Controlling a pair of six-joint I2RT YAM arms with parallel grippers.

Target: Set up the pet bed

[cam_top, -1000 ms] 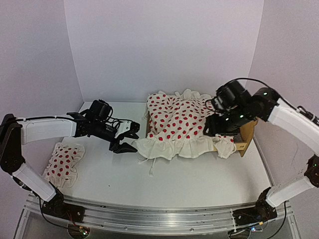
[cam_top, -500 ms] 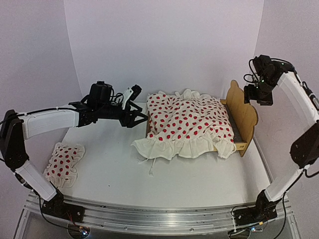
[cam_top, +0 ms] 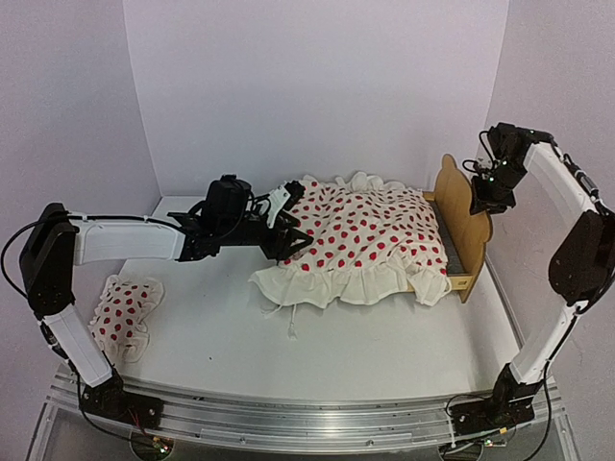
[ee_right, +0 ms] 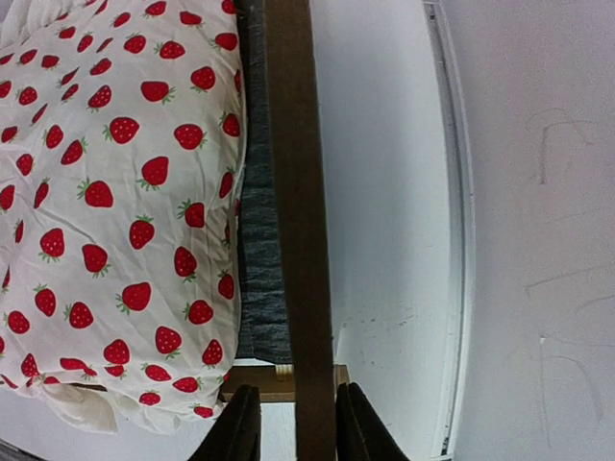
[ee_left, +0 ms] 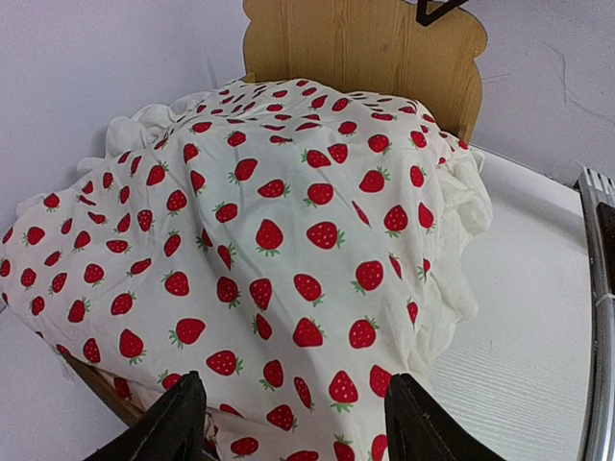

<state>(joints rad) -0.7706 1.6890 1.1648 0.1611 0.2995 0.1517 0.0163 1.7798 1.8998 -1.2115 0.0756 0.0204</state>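
Note:
The pet bed [cam_top: 468, 219] stands at the back right, its scalloped plywood headboard [ee_left: 365, 48] upright at the right end. A cream strawberry-print ruffled cloth [cam_top: 356, 240] drapes over most of it; a strip of grey mattress pad [ee_right: 259, 240] shows beside the headboard [ee_right: 298, 192]. My right gripper [cam_top: 488, 197] sits over the headboard's top edge, and its jaws [ee_right: 296, 418] straddle the board with a narrow gap on the cloth side. My left gripper [cam_top: 288, 226] is open at the foot end, its fingers spread over the cloth [ee_left: 269, 221].
A small strawberry-print pillow [cam_top: 123, 312] lies at the front left of the table. The cloth's ruffle and a loose tie [cam_top: 291, 322] hang onto the white table in front of the bed. White walls close in the back and both sides; a metal rail [cam_top: 307, 413] runs along the near edge.
My left gripper has travelled right, from mid-table to the foot of the bed. My right arm swung right from over the cloth and settled over the headboard's top with narrower jaws.

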